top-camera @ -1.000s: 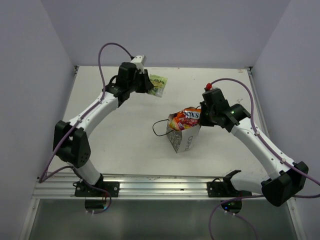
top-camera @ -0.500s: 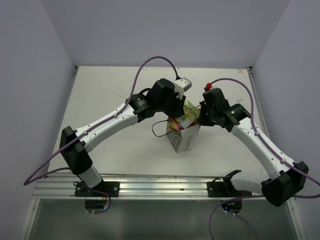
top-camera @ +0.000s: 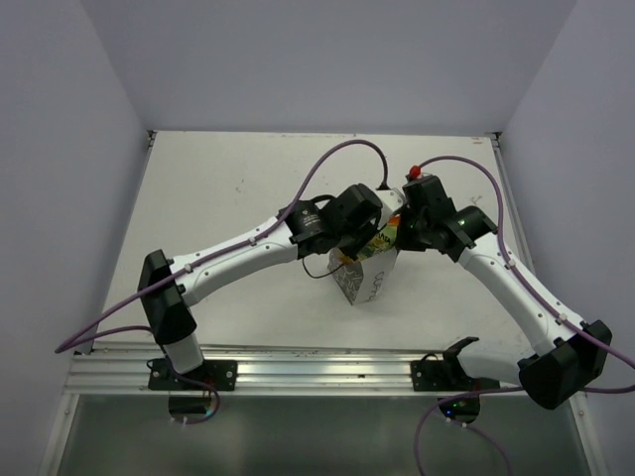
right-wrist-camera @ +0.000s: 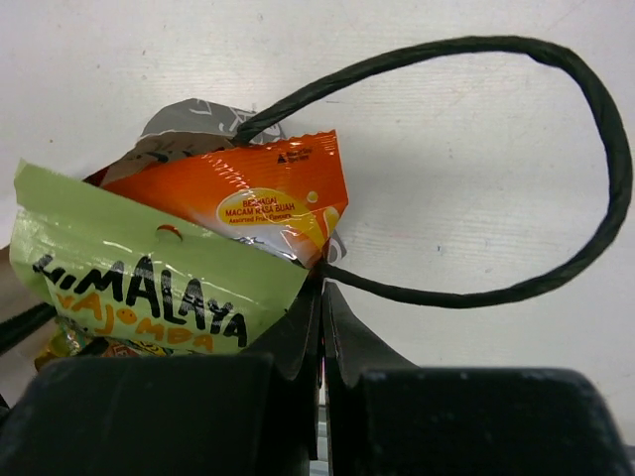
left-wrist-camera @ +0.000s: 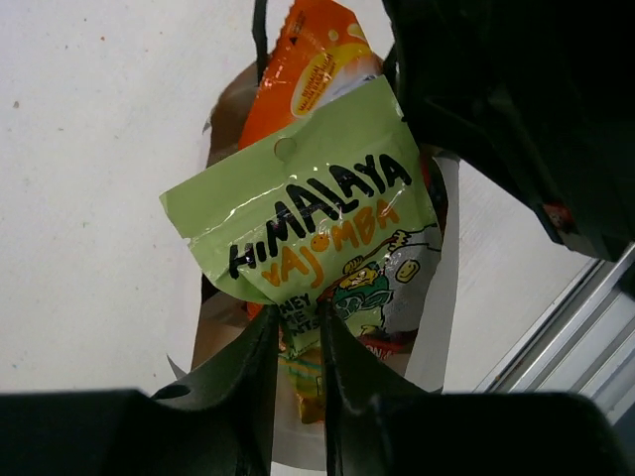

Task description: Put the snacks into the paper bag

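Pale green foil is seen at centre frame: the Himalaya packet (left-wrist-camera: 317,233) is gripped by its lower edge in the left hand (left-wrist-camera: 300,327), over the mouth of the paper bag (top-camera: 369,283), not yet released. An orange packet (right-wrist-camera: 268,198) is lodged inside already. At right, the right hand (right-wrist-camera: 319,297) is closed, seemingly on the bag's rim.

pale green packet (left-wrist-camera: 317,228): black lettering | orange packet (right-wrist-camera: 253,193): yellow oval | paper bag (top-camera: 372,285): white, grey lettering

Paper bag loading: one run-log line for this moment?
left gripper: shut on pale green packet, at bag mouth | right gripper: shut on paper bag rim | orange packet: sticking out of bag
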`<action>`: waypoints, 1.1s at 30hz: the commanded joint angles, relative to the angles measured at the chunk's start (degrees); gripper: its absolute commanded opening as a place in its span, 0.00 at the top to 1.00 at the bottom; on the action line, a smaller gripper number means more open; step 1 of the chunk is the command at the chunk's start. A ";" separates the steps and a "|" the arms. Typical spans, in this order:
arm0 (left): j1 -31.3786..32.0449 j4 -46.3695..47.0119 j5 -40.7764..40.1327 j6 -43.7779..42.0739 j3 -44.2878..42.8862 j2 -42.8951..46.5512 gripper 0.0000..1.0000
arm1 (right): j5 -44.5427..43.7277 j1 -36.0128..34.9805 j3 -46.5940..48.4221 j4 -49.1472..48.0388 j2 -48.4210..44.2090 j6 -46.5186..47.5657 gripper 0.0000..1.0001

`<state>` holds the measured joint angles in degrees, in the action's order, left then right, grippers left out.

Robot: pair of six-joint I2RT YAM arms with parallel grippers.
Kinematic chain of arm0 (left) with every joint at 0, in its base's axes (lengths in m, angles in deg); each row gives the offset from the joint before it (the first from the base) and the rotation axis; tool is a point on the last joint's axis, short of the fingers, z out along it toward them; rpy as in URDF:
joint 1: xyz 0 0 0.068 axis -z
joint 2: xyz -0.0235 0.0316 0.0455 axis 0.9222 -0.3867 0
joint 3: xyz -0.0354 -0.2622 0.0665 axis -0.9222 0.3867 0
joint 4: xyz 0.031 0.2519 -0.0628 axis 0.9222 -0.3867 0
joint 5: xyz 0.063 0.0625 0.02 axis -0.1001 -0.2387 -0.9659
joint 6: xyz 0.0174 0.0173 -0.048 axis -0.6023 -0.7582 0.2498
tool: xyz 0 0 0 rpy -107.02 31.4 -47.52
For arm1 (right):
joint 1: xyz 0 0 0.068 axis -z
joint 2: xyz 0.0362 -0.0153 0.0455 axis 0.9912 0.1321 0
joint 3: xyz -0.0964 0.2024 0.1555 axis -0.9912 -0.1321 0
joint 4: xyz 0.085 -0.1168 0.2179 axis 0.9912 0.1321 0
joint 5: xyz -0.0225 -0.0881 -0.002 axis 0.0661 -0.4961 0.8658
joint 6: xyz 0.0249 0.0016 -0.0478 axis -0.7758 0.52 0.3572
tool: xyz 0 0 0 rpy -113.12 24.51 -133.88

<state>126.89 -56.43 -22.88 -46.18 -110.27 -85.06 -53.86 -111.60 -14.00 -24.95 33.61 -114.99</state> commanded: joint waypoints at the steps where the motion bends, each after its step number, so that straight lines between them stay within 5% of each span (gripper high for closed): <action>1: 3.73 -10.01 -2.49 -2.94 2.20 -0.54 1.00 | 1.94 -0.25 -0.13 -1.32 -0.08 0.58 1.00; 10: 4.96 -13.62 -4.88 -2.50 4.49 -3.70 1.00 | 3.08 -0.25 -0.66 -2.02 -0.26 0.23 1.00; 20: 5.05 -8.61 -15.69 -3.20 -12.63 -6.42 0.96 | 4.75 -0.25 -0.40 -3.52 -1.31 2.16 1.00; 23: 5.14 -9.93 -17.10 -2.94 -20.81 -10.02 0.88 | 6.16 -0.43 -0.48 -4.31 -1.75 3.13 1.00; 29: 5.14 -9.49 -19.82 -0.74 -23.82 -9.42 0.49 | 6.60 -1.66 -0.05 -4.31 -2.45 4.89 1.00; 33: 5.14 -10.28 -21.41 -0.04 -23.55 -6.08 0.39 | 6.68 -1.92 0.22 -4.14 -1.84 5.24 1.00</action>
<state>131.13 -72.10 -43.15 -47.91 -130.47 -95.71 -50.58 -112.03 -14.55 -27.91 31.66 -111.30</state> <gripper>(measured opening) 0.591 0.009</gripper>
